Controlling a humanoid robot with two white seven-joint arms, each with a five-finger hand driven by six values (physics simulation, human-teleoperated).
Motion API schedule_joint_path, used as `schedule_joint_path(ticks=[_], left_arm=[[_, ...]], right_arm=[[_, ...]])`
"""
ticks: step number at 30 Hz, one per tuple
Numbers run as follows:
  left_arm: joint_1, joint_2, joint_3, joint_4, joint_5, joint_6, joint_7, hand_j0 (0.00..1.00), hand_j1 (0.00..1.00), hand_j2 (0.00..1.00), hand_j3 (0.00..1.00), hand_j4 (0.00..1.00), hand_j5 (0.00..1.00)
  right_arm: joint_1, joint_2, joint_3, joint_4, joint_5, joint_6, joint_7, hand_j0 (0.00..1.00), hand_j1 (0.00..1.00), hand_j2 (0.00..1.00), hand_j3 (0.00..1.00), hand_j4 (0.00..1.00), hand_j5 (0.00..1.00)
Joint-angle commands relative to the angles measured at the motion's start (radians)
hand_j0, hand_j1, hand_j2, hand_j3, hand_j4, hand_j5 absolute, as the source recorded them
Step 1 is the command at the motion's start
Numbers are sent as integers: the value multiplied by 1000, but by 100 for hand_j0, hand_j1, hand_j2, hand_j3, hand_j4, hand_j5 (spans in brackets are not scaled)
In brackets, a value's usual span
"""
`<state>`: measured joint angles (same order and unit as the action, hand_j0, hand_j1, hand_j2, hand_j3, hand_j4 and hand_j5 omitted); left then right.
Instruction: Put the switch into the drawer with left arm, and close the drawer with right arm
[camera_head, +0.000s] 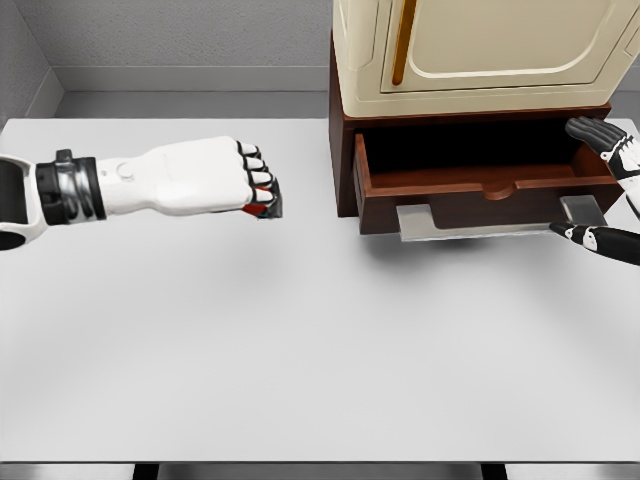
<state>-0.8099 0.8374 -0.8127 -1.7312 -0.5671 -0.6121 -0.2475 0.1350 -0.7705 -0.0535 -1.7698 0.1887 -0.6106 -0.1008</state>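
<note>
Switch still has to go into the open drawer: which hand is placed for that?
Left. The left hand is closed around the switch, raised above the table just left of the open drawer. The right hand sits at the drawer's right end by the handle, holding nothing.

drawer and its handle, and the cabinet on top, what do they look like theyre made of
The drawer looks like dark reddish-brown wood with a satin finish, faintly grained. Its handle looks like brushed metal: flat, pale grey, dull sheen. The cabinet on top is smooth cream, maybe painted metal or plastic; the render leaves that open.
</note>
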Motion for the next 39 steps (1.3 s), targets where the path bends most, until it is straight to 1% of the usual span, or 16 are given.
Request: schedule_joint_path(ticks=[1,7,12,13,17,33,39], left_arm=[[-2,-3,-2,1,6,1,1,49,49,49,49,49,49],[-34,-14,-2,4,7,1,1,49,49,49,49,49,49],[-69,-46,-5,8,6,1,1,49,49,49,49,49,49],[-86,-57,-26,8,6,1,1,49,49,49,49,49,49],[-112,-87,-39,15,4,1,1,49,49,49,49,49,49],[-189,-127,-39,16,4,1,1,50,50,50,50,50,50],[-229,-173,-39,30,4,1,-1,50,50,50,50,50,50]], right_arm=[[0,-1,0,0,-5,0,0,100,100,100,100,100,100],[0,-1,0,0,-5,0,0,100,100,100,100,100,100],[0,-1,0,0,-5,0,0,100,100,100,100,100,100],[0,-1,0,0,-6,0,0,100,100,100,100,100,100],[0,-3,0,0,-5,0,0,100,100,100,100,100,100],[0,-3,0,0,-5,0,0,100,100,100,100,100,100],[0,-3,0,0,-6,0,-2,100,100,100,100,100,100]])
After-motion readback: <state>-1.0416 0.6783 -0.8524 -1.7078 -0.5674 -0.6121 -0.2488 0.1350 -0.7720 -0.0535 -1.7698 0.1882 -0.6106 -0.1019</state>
